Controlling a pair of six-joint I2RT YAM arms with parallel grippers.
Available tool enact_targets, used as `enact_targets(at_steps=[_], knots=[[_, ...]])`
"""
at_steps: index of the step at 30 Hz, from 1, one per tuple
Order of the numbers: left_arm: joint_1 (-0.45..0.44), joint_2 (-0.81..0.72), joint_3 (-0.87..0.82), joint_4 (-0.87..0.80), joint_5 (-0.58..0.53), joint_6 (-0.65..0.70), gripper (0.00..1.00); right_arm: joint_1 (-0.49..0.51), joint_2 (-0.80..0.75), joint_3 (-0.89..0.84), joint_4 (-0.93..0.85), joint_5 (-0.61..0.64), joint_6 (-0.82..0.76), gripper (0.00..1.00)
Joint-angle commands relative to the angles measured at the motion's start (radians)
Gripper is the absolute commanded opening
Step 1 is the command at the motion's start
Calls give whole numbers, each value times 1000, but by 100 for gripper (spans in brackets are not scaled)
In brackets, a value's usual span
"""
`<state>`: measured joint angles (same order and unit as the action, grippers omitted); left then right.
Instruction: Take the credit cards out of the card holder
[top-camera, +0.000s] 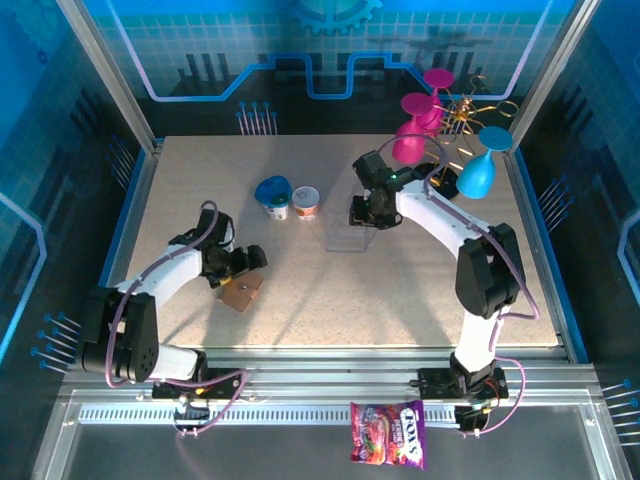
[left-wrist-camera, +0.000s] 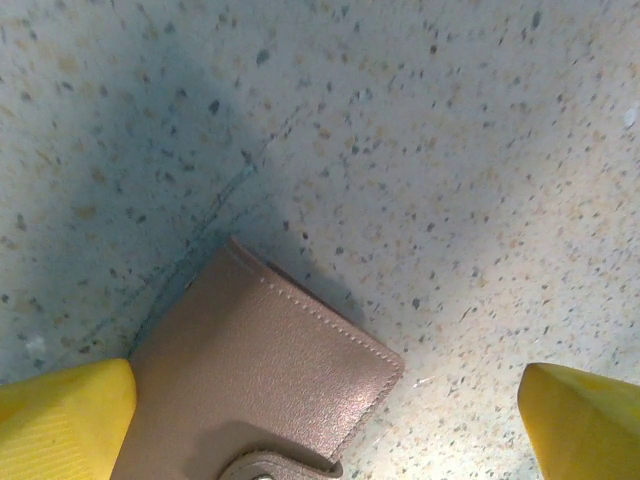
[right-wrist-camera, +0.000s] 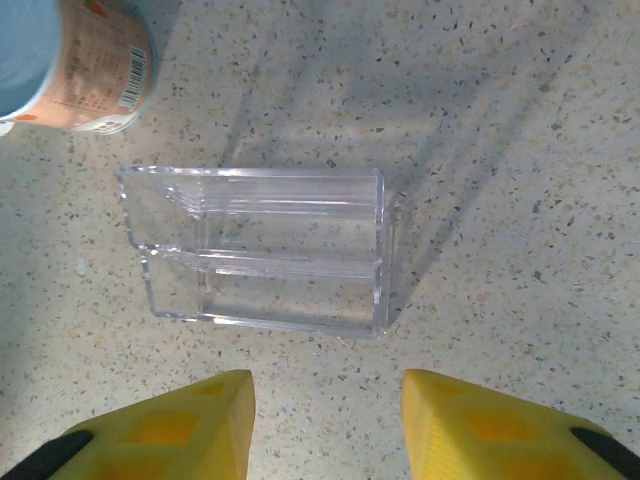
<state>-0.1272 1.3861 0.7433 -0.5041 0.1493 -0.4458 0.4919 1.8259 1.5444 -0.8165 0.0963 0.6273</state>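
Card holder (left-wrist-camera: 250, 380) lies closed on the table (left-wrist-camera: 450, 150), front left, strap tab over its edge. Left gripper (left-wrist-camera: 322, 412) hovers over it, fingers wide, holding nothing. Judged: no card removed yet; opening and extraction all remain. Right gripper (right-wrist-camera: 325, 420), fingers apart and empty, hangs above the clear plastic organiser (right-wrist-camera: 260, 250), whose compartments hold nothing.

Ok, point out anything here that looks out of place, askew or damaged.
The candy bag lies off the table, down on the front ledge, apart from everything else. The card holder lies closed and turned diagonally on the table. Nothing looks spilled or damaged.
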Motion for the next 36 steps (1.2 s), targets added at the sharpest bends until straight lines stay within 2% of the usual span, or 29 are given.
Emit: enact_targets(at_steps=[1, 13, 20, 28, 32, 36], knots=[[-41, -3, -17, -53, -2, -39, 99, 7, -52, -26, -28, 0, -8, 45], [-219, -119, -59, -149, -126, -180, 94, -2, -83, -70, -26, -4, -12, 48], [-248, -143, -71, -223, -163, -173, 96, -1, -82, -74, -23, -11, -17, 49], [-273, -109, -11, -254, -283, -142, 99, -1, -79, -73, -23, -15, -20, 50], [-272, -40, 13, -224, -274, -103, 99, -2, -83, -73, -23, -18, -21, 51], [-273, 6, 3, -163, -200, -82, 99, -1, -95, -77, -26, -10, -24, 51]])
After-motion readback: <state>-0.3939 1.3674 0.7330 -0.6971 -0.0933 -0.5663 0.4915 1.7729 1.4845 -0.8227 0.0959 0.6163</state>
